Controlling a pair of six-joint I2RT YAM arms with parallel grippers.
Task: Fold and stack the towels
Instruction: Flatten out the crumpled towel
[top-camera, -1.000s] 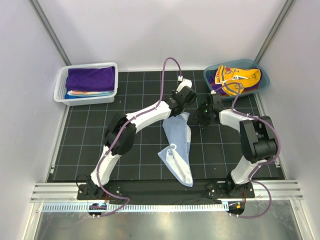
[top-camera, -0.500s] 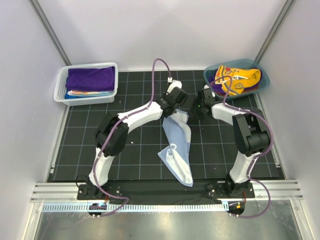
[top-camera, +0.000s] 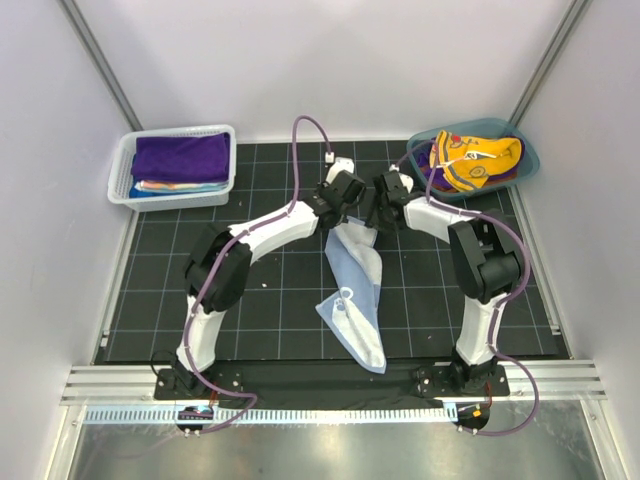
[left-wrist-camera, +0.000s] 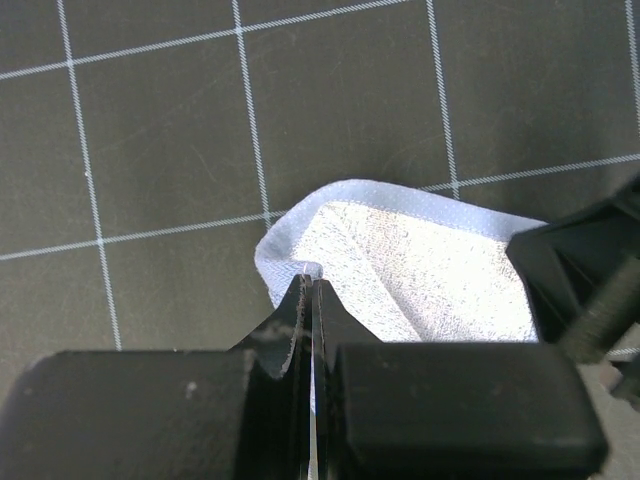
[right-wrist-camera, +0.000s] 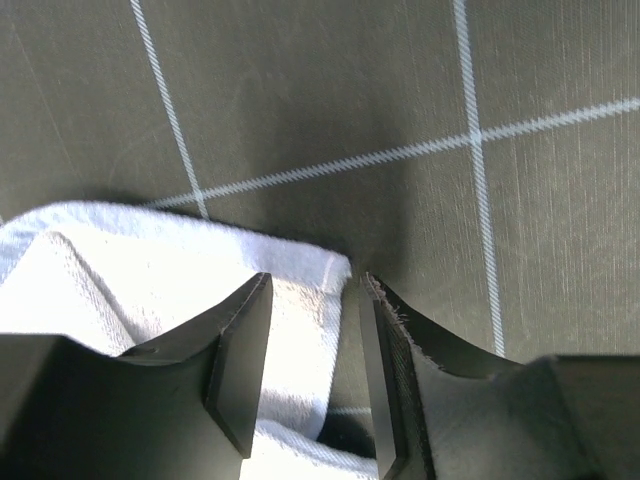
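A light blue towel (top-camera: 355, 285) lies crumpled on the black gridded mat, running from mid-mat toward the near edge. My left gripper (top-camera: 341, 197) is shut on its far corner (left-wrist-camera: 300, 245), pinching the hem between its fingertips. My right gripper (top-camera: 376, 205) is open just to the right, its jaws straddling the towel's other far corner (right-wrist-camera: 315, 275). A folded purple towel (top-camera: 180, 155) tops a stack in the white basket (top-camera: 122, 162). Yellow-orange and purple towels (top-camera: 478, 157) lie heaped in the teal tub (top-camera: 528, 166).
The white basket stands at the far left and the teal tub at the far right of the mat. Both arms reach in toward the mat's far middle, close together. Grey walls surround the mat (top-camera: 180, 290).
Both grippers have moved left along the far part of the mat; the right one has closed in on the towel's far corner beside the left one. The towel's far end shifted left.
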